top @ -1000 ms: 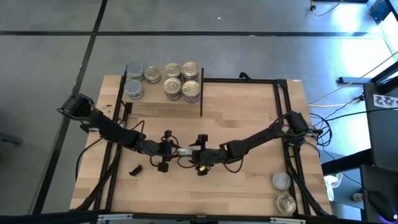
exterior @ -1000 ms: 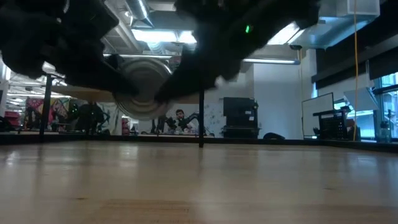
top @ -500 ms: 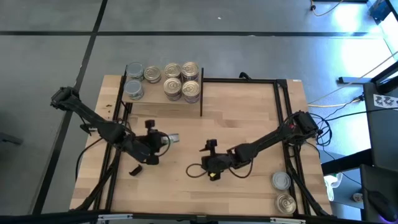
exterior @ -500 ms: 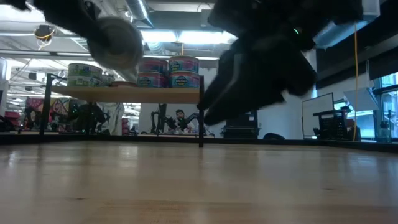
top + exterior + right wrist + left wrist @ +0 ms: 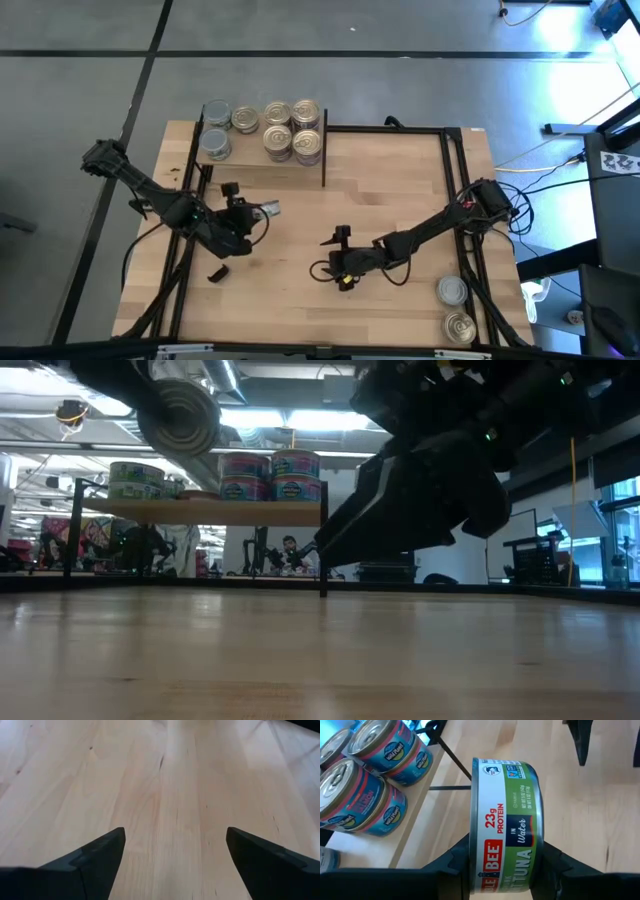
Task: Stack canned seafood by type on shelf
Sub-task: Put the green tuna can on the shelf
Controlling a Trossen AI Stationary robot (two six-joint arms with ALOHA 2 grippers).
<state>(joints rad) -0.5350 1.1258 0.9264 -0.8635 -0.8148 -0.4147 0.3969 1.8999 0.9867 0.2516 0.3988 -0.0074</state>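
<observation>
Risk: the tuna tin (image 5: 505,827) sits on edge between the left gripper (image 5: 250,212) fingers, so it may roll out or knock the pink-label tins (image 5: 367,780) when it gets to the shelf (image 5: 262,165), upper left of the high view. Left jaws pinch the tin's flat ends. Right gripper (image 5: 172,855), lower centre, jaws spread wide over bare tabletop (image 5: 180,795), holding nothing. Two more tins (image 5: 455,308) wait lower right
</observation>
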